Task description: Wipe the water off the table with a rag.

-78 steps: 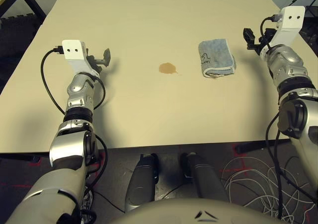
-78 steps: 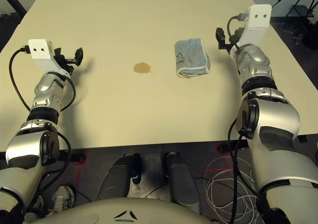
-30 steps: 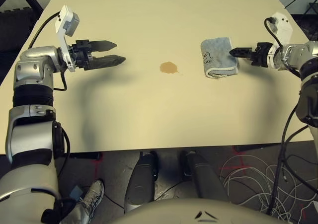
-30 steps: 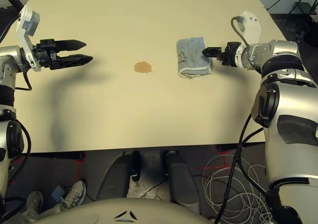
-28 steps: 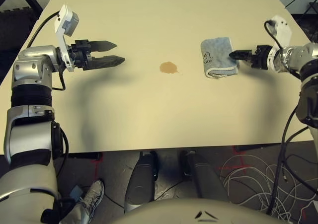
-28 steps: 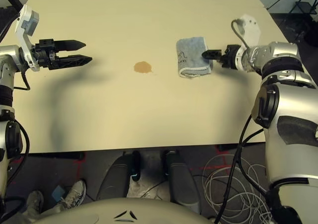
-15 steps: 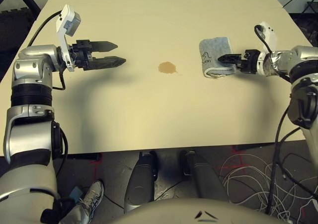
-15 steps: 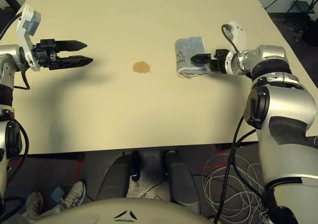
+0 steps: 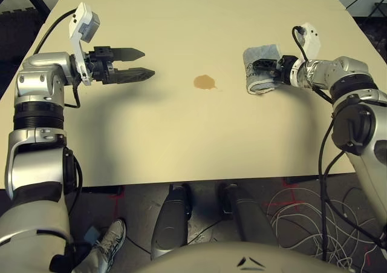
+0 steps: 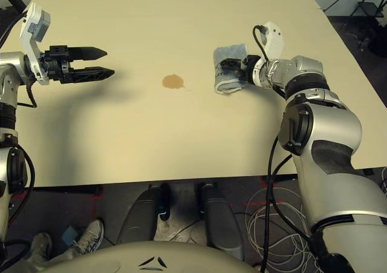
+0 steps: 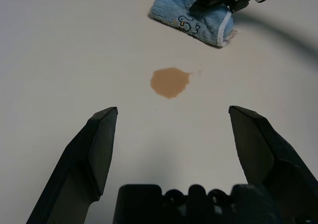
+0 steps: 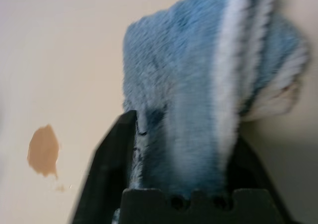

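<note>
From the head view, the right end effector point(image 9: 264, 67) has its two black fingers still open around the rag point(image 9: 259, 71) and starting to close, the rag resting on the pale bench point(image 9: 181, 140). The water point(image 9: 205, 82), a small amber blotch, lies toward nine o'clock from that rag, slightly nearer the robot, with bare bench between them. So the coming sweep, as I judge it, runs leftward across open surface. The right arm is clearly the nearer one. The left end effector point(image 9: 140, 64) hangs well off at the blotch's nine o'clock, fingers spread and holding nothing. Through the left wrist camera, the blotch sits between those parted fingers and farther on, and the rag beyond it lies with its long axis slanted. The right wrist camera shows blue terry between its dark fingers, the blotch well apart to one side. Nothing else stands on the bench.
</note>
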